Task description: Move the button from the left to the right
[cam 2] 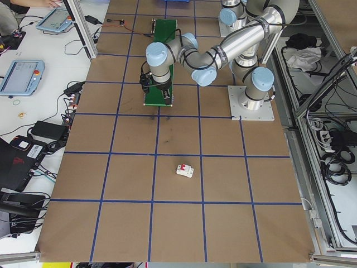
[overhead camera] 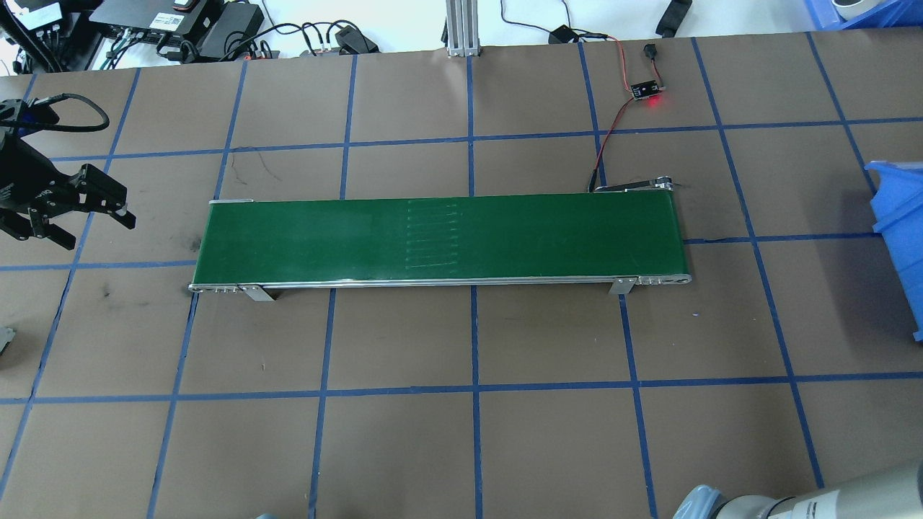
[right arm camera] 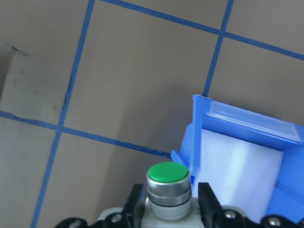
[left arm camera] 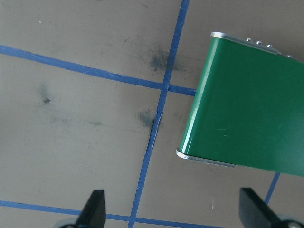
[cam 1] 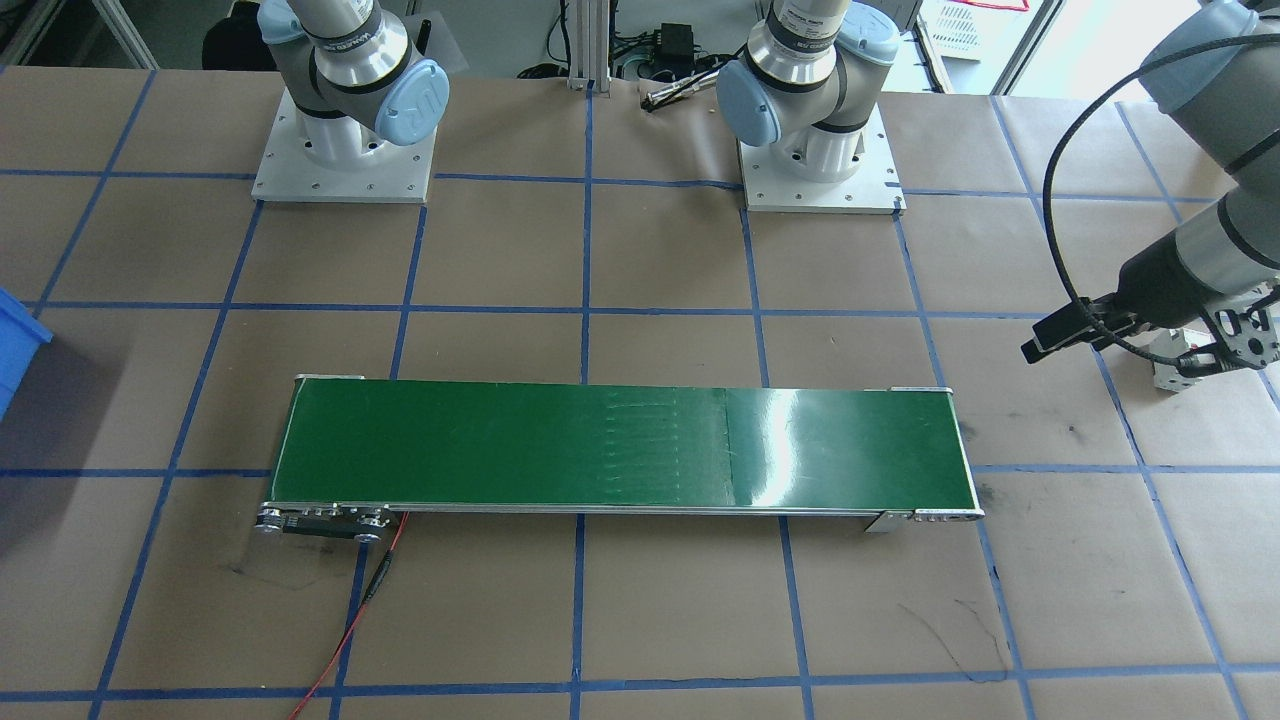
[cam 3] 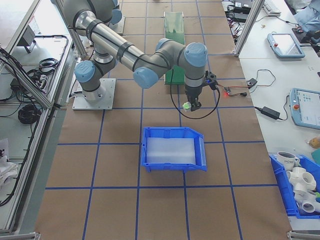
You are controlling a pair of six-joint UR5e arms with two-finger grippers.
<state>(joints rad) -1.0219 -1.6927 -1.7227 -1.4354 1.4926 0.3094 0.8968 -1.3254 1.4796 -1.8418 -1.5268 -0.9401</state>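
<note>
Button, green-capped, is seen clamped between the right gripper fingers in the right wrist view, beside the blue bin. The left gripper, fingers spread, is shown near the green conveyor in the left wrist view.

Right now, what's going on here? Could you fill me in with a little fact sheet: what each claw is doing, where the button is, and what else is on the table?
left claw: open, holding nothing, above the bare table beside one end of the belt
right claw: shut on the button, held in the air by the bin's edge
button: green cap up, between the right claw's fingers, not yet in the bin
blue bin: on the table, looks empty
green conveyor belt: nothing on it
white breaker: alone on the table, untouched
</note>
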